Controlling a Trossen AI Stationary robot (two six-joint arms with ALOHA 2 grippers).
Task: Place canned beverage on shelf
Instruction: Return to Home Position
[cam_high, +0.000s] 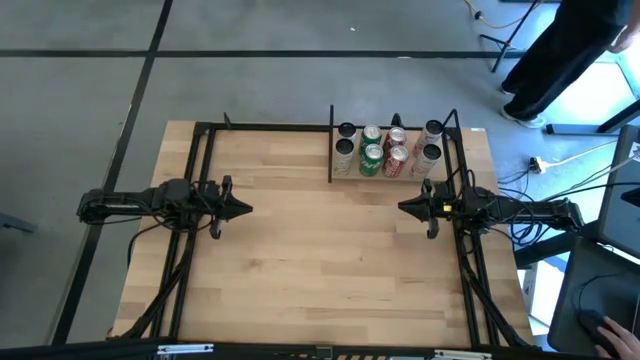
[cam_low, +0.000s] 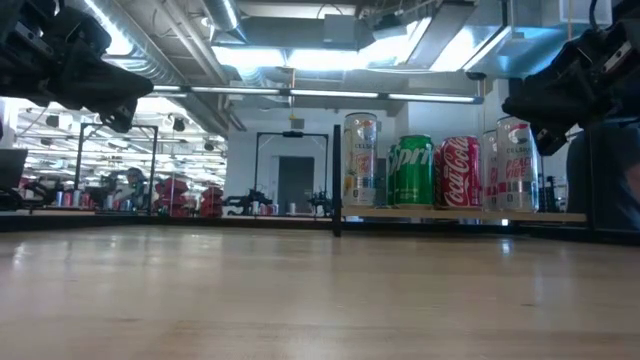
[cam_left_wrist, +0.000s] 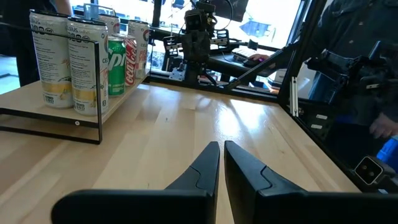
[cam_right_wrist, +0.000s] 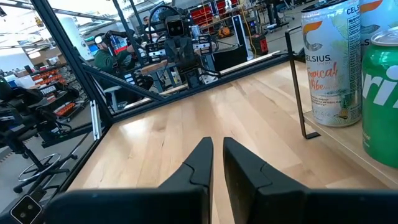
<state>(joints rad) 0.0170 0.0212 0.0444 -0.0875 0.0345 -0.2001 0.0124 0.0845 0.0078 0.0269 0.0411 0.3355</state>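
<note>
The shelf (cam_high: 331, 160) stands at the table's far right, a small wood board framed by black bars. Several cans stand upright on it in two rows: silver Celsius cans (cam_high: 345, 152), green Sprite (cam_high: 371, 158) and red Coca-Cola (cam_high: 395, 160). They also show in the low view (cam_low: 412, 170) and in the left wrist view (cam_left_wrist: 81, 65). My left gripper (cam_high: 248, 209) hovers shut and empty over the table's left side. My right gripper (cam_high: 402, 207) hovers shut and empty just near of the shelf. The two grippers point at each other.
Black frame rails (cam_high: 190, 250) run along the table's left, right and far edges. Bare wood tabletop (cam_high: 320, 260) lies between the grippers and toward the near edge. A person (cam_high: 560, 60) stands beyond the far right corner.
</note>
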